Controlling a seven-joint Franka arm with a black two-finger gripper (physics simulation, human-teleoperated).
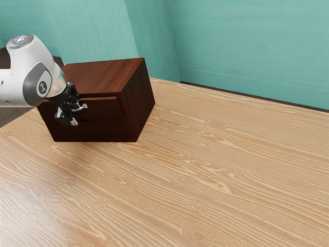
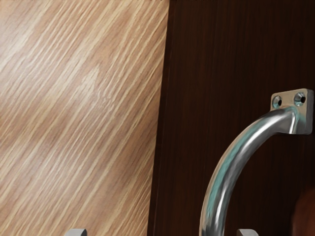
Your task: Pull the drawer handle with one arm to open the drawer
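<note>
Drawer handle [image 2: 236, 157] lies between the gripper's [image 1: 72, 113] spread fingers — hand pointed straight at the drawer front [image 2: 231, 54].

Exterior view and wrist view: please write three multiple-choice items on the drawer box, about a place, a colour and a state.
1. Where is the pincer? A. At the box's front face, by the handle. B. On top of the box. C. High in the air, far from the box.
2. What colour is the handle? A. Red. B. Silvery metal. C. Black.
3. How is the handle's end held? A. Broken off, loose. B. Tied with string. C. Fixed to the dark wood by a plate with two screws.
Key: 1 A, seen at the front face in the exterior view; 2 B, it shines grey; 3 C, the plate shows two screw heads.
</note>
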